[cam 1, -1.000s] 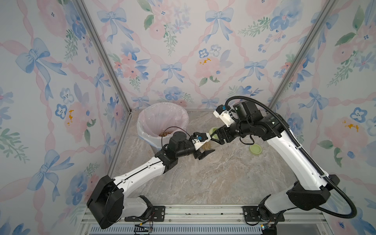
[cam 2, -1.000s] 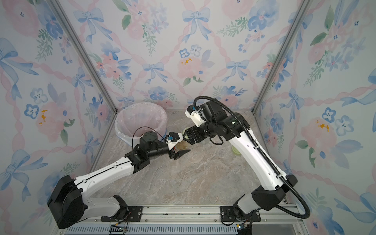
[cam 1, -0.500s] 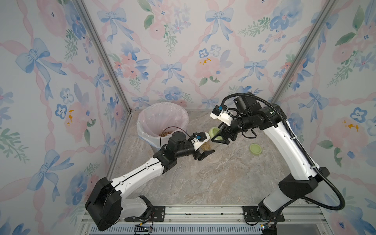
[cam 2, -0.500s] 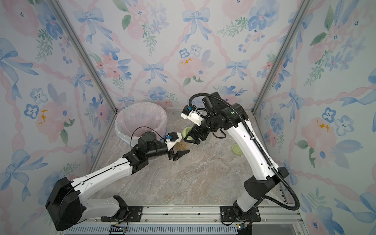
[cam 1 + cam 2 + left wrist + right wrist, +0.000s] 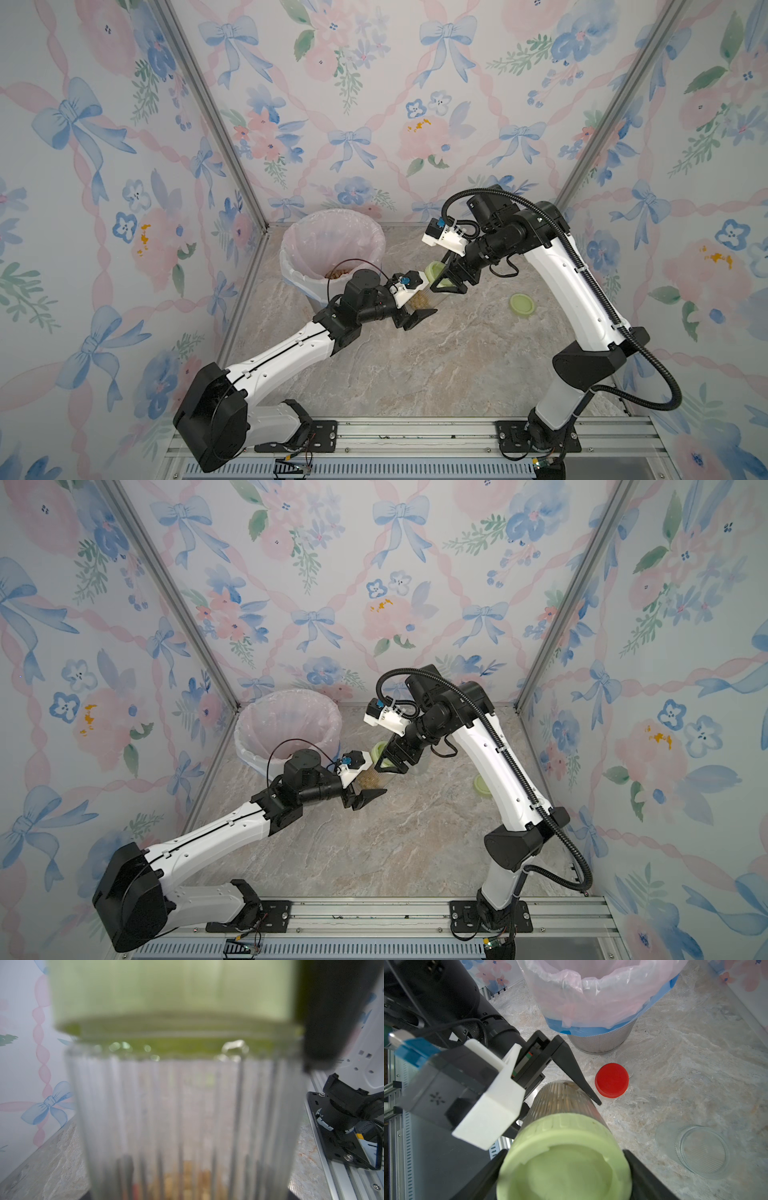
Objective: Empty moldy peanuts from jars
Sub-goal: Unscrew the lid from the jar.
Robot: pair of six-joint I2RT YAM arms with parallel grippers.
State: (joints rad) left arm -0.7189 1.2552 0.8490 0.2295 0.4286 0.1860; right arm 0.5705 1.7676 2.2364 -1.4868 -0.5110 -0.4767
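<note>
- While its ribbed body is pinched between the jaws of the left pincer [image 5: 422, 307], a clear jar [image 5: 562, 1101] is held above the rear half of the table [image 5: 415, 365], just beside the bin [image 5: 332, 232].
- Moldy peanuts [image 5: 193, 1180] are seen as a tan mass in the end of the jar nearest the left pincer.
- A pale green lid [image 5: 562, 1167] is seated on the jar's other end.
- The right pincer [image 5: 449, 284] is placed around this lid, with one finger [image 5: 645, 1169] close against each side. It cannot be told whether the lid is squeezed or merely flanked.
- The bin is lined with a pink bag and is stood at the rear left corner of the table. More peanuts [image 5: 337, 273] are seen at its bottom.
- A red lid [image 5: 612, 1079] is seen on the table between the foot of the bin and the held jar. What lies under it cannot be made out.
- An uncapped clear jar [image 5: 702, 1151], with nothing seen inside, is stood on the table near the held one.
- A second green lid [image 5: 522, 304] is laid loose on the table towards the right edge, well apart from the jars.
</note>
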